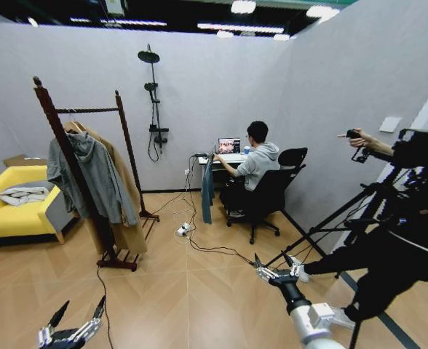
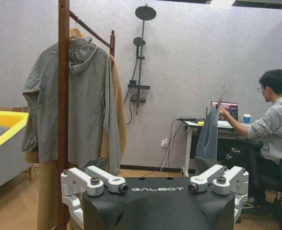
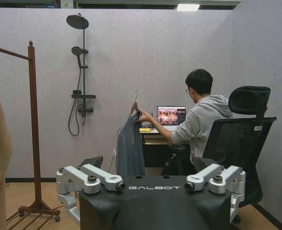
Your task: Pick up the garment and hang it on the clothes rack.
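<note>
Low at the near edge of the head view, my left claw (image 1: pixel 74 320) hangs over bare wooden floor (image 1: pixel 170 291) with its fingers spread wide, holding nothing; my right claw (image 1: pixel 268 271) reaches forward over the same floor, fingers likewise parted and empty. Beyond the left claw stands the clothes rack (image 1: pixel 62 138), upright on its slatted base, its top bar carrying a grey hooded jacket (image 1: pixel 90 174) and, behind that, a long tan coat (image 1: pixel 123 211). Well apart from both claws, at the far wall, the garment (image 1: pixel 207 190) hangs by its hanger from the hand of a seated person (image 1: pixel 256 163), just beside the counter (image 1: pixel 225 158); it is clear of the rack.
</note>
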### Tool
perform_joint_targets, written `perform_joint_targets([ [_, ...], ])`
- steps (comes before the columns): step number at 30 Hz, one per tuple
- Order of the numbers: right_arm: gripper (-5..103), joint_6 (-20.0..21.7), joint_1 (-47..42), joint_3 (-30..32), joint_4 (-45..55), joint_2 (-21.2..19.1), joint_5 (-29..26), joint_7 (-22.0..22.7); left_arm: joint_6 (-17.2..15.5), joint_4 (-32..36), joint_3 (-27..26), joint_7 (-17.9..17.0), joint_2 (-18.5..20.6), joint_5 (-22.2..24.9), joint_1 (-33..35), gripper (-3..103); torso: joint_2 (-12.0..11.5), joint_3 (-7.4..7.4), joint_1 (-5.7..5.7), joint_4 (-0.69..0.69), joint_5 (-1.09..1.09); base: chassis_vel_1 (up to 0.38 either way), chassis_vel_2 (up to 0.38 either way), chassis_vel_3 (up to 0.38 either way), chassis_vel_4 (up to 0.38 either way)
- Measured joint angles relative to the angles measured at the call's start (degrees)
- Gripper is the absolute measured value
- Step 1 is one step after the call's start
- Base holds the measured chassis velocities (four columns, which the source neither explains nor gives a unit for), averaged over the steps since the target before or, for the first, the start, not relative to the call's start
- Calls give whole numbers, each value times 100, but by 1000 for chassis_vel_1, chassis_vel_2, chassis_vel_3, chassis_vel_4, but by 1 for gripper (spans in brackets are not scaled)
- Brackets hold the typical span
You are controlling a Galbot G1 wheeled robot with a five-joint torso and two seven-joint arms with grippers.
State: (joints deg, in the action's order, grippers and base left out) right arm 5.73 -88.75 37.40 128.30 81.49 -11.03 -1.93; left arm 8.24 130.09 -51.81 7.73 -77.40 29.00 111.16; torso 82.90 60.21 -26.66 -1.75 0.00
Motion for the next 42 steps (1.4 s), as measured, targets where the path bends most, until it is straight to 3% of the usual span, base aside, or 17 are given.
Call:
perform_joint_targets([
  [23, 100, -77, 41, 106, 1, -94, -80, 12, 0, 0, 0, 0, 0, 0, 0, 100, 1, 0, 1, 0, 0, -3, 2, 2, -1],
  [42, 100, -159, 4, 36, 20, -58, -64, -28, 0, 0, 0, -1, 0, 0, 0, 100, 0, 0, 1, 0, 0, -185, 189, 204, -193],
])
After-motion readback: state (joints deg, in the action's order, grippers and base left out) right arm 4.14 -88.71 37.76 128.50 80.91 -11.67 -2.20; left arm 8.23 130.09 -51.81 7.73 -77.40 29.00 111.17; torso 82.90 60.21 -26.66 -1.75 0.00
